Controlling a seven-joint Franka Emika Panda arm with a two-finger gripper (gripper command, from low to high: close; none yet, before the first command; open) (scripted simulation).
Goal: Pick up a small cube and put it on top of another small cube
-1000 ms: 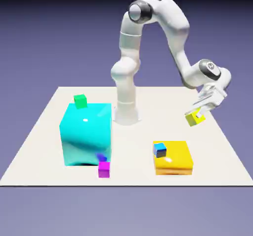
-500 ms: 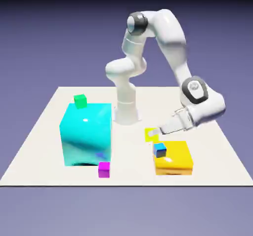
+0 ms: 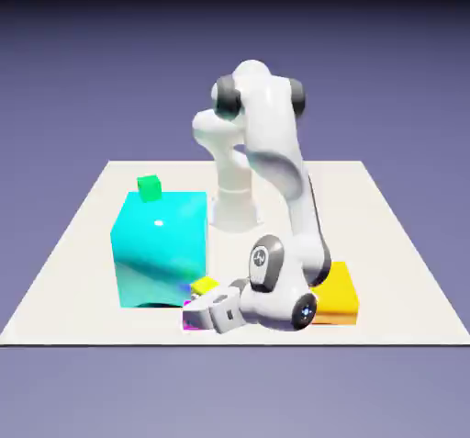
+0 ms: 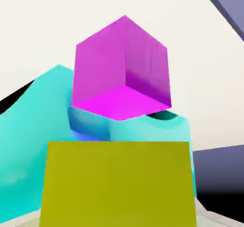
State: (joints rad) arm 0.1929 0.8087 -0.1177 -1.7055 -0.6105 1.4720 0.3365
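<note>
- pale bench [image 3: 87, 243];
- big cyan cube [image 3: 162, 248], exterior view's left;
- small magenta cube [image 4: 121, 69] near it;
- yellow-orange block [image 3: 340, 294], exterior view's right;
- white arm base [image 3: 236, 213]

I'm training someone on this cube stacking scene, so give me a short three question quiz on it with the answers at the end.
1. True or false: the green cube sits on top of the big cyan cube.
2. Which cube is held in the jaws: yellow, green or magenta?
3. Fill in the blank: in the exterior view, the wide yellow-orange block is partly hidden behind the ____.

Key: 1 true; 2 the yellow cube; 3 arm.
</note>
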